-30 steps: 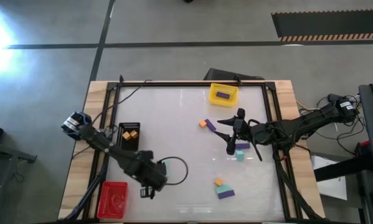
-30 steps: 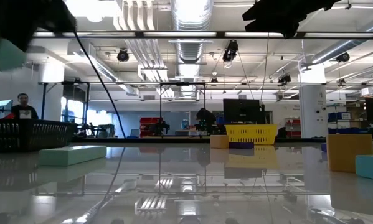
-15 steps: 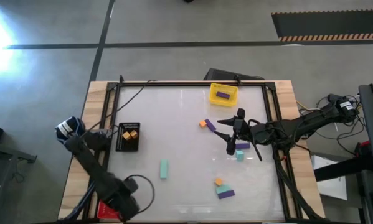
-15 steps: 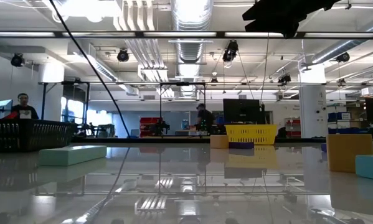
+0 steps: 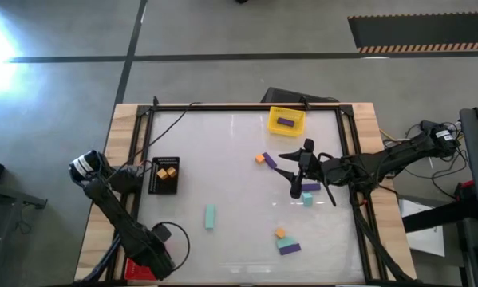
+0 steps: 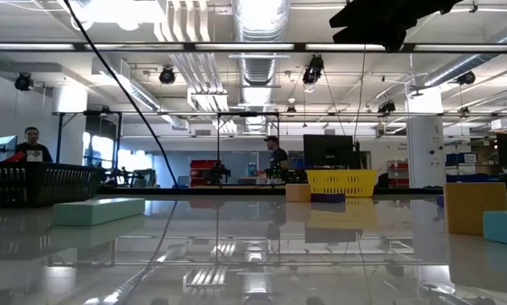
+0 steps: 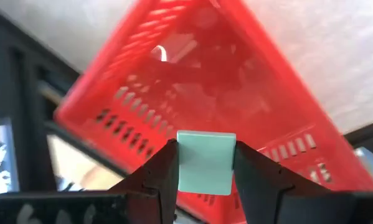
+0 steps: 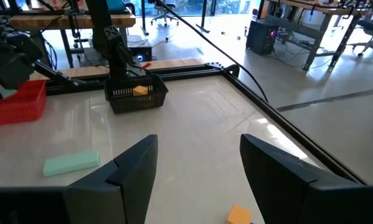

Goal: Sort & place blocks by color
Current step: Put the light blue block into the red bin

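The left jaws (image 7: 205, 177) grasp a mint bar (image 7: 205, 163) between both fingers, end-on, directly over the red tray (image 7: 192, 93), which fills the space just beyond them. In the high view the left gripper (image 5: 155, 255) sits at the table's near left corner, above that red tray (image 5: 135, 269). The main risk here is a drop from too high or too near the rim: the bar could bounce off the slotted wall and land back on the table (image 5: 231, 159) or off its edge, which is close by. The grip covers only part of the bar, so a jolt could also let it twist and slip early.

Farther from those jaws, the black tray (image 5: 163, 174) holds two orange cubes (image 5: 167, 171), and a second mint bar (image 5: 211, 216) lies loose on the table between the two arms. If it is approached across its long side, the jaws may not span it.

The right jaws (image 8: 195, 171) stand released and hold nothing, hovering mid-table. Near the right gripper (image 5: 298, 171) lie an orange cube (image 5: 259, 158) touching a purple bar (image 5: 269, 161) on one side, and a purple bar (image 5: 310, 187) with a mint piece (image 5: 308, 198) on the other. Blocks this close invite a double pick or a knock that scatters them. An orange cube (image 5: 279, 233) and purple bar (image 5: 289, 247) sit farther off, touching or nearly so, and pose the same hazard. The yellow tray (image 5: 286, 120) already has one purple bar (image 5: 285, 122).
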`<state>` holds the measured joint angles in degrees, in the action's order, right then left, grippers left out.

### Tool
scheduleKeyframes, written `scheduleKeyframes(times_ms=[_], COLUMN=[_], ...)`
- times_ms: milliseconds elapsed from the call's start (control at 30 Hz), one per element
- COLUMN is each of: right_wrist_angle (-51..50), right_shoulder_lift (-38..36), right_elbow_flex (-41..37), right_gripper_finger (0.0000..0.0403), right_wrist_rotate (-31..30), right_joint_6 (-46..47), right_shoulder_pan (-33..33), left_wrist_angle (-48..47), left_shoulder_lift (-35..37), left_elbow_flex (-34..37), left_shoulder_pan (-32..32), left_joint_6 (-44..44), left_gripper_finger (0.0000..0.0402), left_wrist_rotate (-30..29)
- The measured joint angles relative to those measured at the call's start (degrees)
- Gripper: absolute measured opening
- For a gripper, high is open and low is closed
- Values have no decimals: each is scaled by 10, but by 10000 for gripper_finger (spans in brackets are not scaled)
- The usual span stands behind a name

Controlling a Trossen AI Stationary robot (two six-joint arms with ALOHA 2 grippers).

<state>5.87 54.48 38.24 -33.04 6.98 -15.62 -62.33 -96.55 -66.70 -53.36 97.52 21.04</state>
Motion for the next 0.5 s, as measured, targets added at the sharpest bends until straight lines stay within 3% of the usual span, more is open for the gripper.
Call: scheduleKeyframes(times_ms=[367, 500], right_wrist_angle=[0, 0], right_shoulder_lift=[0, 0], right_elbow_flex=[0, 0], right_gripper_finger=[219, 219], right_wrist_rotate=[0, 0], right_joint_6=[0, 0], right_shoulder_pan=[0, 0], left_wrist_angle=[34, 34], left_shoulder_lift=[-6, -6], left_elbow_flex=[35, 37], left_shoulder_pan=[0, 0], left_joint_6=[13, 11], left_gripper_finger=[115, 132], left_wrist_rotate=[-4, -4])
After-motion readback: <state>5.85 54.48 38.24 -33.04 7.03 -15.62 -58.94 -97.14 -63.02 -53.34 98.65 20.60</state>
